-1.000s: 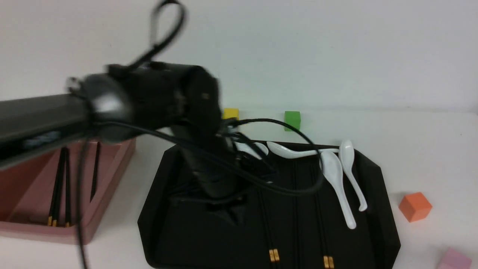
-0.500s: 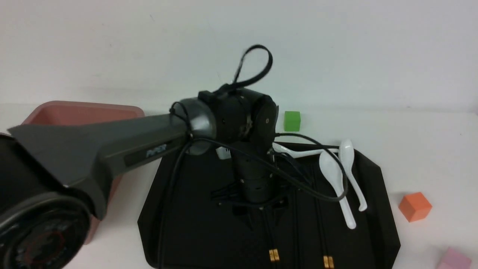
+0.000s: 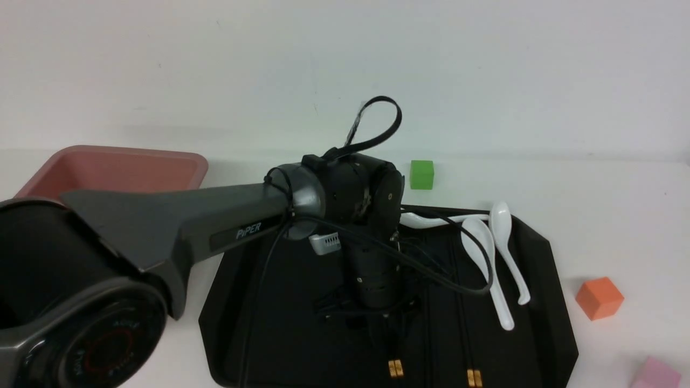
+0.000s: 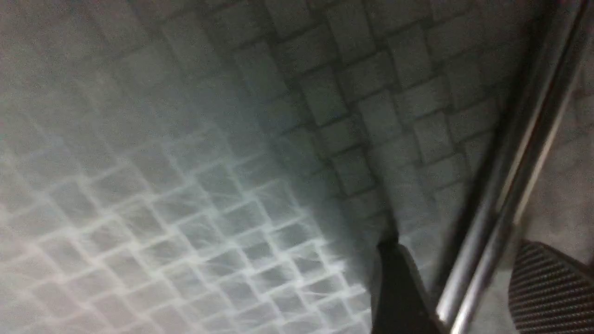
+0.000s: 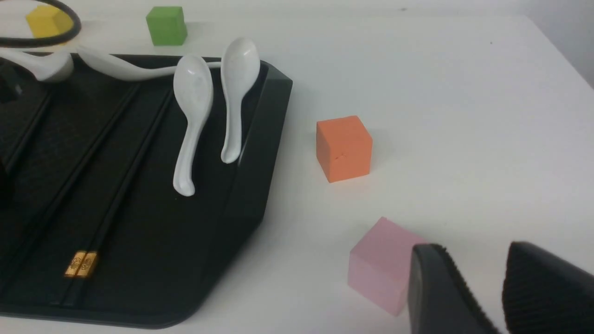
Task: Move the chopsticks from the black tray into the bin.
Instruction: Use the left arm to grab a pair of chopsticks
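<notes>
**Surface and room.** The surface (image 3: pixel 620 205) is white and matt. It meets a plain pale wall (image 3: pixel 485 81) at its far edge.

**Objects on the surface.**
- The black tray (image 3: pixel 558 307) lies at the centre, and its near edge runs out of the front view.
- The bin (image 3: pixel 124 161) stands at far left. The left arm (image 3: pixel 188 231) covers most of it.
- A green cube (image 3: pixel 421 174) sits just beyond the tray's far edge.
- An orange cube (image 3: pixel 599 297) sits right of the tray, apart from the rim.
- A pink cube (image 3: pixel 655 374) is at the near right corner.
- A yellow cube (image 5: pixel 46 21) shows only in the right wrist view.

**Task items.** The chopsticks (image 3: pixel 395 368) lie lengthwise on the tray floor, gold bands toward the robot. A second pair (image 3: pixel 474 377) lies parallel further right. White spoons (image 3: pixel 488 258) rest along the tray's right rim and far edge.

**End effectors.**
- The left end effector (image 4: pixel 459 260) points down at the tray floor. Its jaws are spread, one finger (image 4: pixel 399 287) on each side of the first pair, and it grips nothing.
- The right end effector (image 5: pixel 475 248) hangs beside the pink cube. Its fingers are slightly parted and hold nothing.

**Open room.** Bare surface lies between the tray's right rim and the orange cube, and more lies beyond to the far right.
</notes>
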